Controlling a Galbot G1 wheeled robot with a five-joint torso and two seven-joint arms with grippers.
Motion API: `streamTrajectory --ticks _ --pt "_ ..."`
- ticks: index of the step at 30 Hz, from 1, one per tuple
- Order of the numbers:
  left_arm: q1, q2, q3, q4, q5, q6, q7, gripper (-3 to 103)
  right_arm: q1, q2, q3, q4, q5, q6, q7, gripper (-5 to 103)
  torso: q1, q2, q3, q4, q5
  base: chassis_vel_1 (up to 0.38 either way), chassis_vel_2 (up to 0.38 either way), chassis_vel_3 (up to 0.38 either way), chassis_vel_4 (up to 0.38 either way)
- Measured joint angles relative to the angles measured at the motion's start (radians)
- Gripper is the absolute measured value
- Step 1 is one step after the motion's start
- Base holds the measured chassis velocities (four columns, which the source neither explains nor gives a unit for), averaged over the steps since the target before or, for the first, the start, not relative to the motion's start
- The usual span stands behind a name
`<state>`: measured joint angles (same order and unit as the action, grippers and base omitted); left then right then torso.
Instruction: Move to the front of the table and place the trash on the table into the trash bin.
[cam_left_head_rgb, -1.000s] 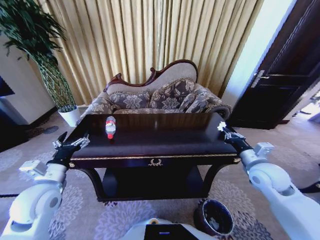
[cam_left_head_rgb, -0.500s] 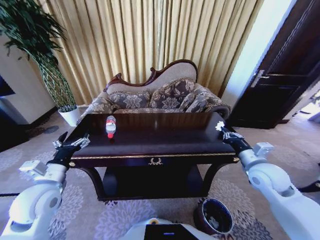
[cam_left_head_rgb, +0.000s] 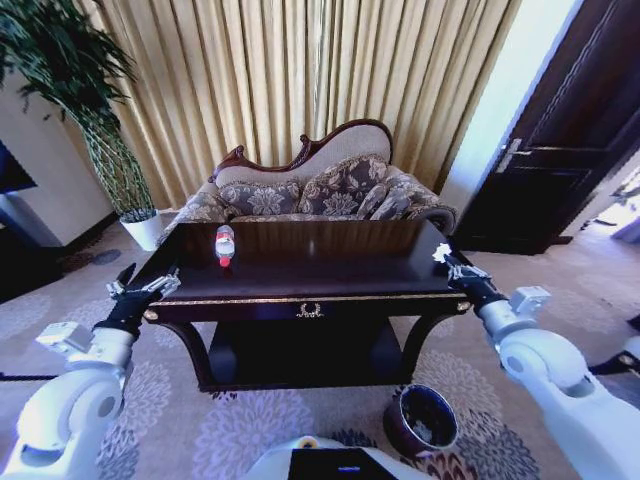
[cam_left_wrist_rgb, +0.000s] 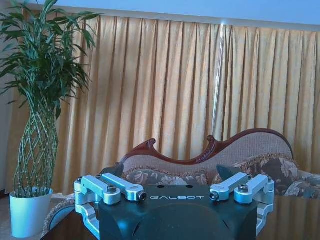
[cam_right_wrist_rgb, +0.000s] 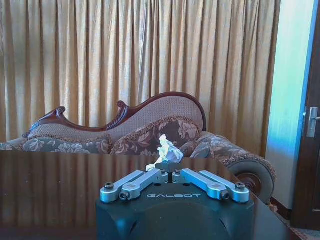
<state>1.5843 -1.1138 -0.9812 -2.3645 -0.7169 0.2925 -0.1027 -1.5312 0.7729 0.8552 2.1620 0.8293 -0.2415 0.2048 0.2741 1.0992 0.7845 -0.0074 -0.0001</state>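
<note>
The robot stands before the dark glossy wooden surface (cam_left_head_rgb: 330, 270), which has gold trim, a drawer with a gold pull and a lower shelf. A clear plastic bottle (cam_left_head_rgb: 225, 245) with a red label and red cap lies on its side toward the left rear of the surface, cap pointing toward the robot. A crumpled white paper wad (cam_left_head_rgb: 441, 253) is at the right edge of the surface; the right end effector (cam_left_head_rgb: 450, 262) is clenched on it, the wad sticking up from between the closed fingertips, as the right wrist view (cam_right_wrist_rgb: 166, 150) also shows. The right arm reaches in from the right, its end effector level with the right front corner of the surface.

The left end effector (cam_left_head_rgb: 148, 287) hovers just off the left front corner of the surface, released, its fingers spread wide apart and grasping nothing; in the left wrist view (cam_left_wrist_rgb: 177, 192) the silver linkages are splayed outward.

The round maroon-brown trash bin (cam_left_head_rgb: 422, 422) stands on the patterned carpet to the right of the robot's base, in front of the right front leg of the surface, well below the right arm
</note>
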Motion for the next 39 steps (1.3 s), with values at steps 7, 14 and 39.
streamTrajectory --ticks 7,14,39 --pt "0.000 -0.002 0.000 0.000 0.001 0.000 0.000 100 -0.002 0.000 0.003 -0.002 0.000 0.003 0.003 0 0.000 0.000 0.000 0.0000 0.0000 0.104 -0.102 -0.102 0.100" --pt "0.002 -0.005 0.001 0.000 0.003 -0.001 0.000 100 -0.007 0.001 0.004 -0.001 -0.004 0.005 0.003 0 0.000 0.000 0.000 0.0000 -0.0001 0.131 -0.131 -0.132 0.119" --pt "0.006 -0.016 0.000 0.000 0.007 -0.012 0.002 100 -0.007 0.065 -0.090 -0.108 -0.093 0.037 -0.057 0 0.000 0.000 0.000 0.0001 -0.0002 0.102 -0.102 -0.098 0.099"
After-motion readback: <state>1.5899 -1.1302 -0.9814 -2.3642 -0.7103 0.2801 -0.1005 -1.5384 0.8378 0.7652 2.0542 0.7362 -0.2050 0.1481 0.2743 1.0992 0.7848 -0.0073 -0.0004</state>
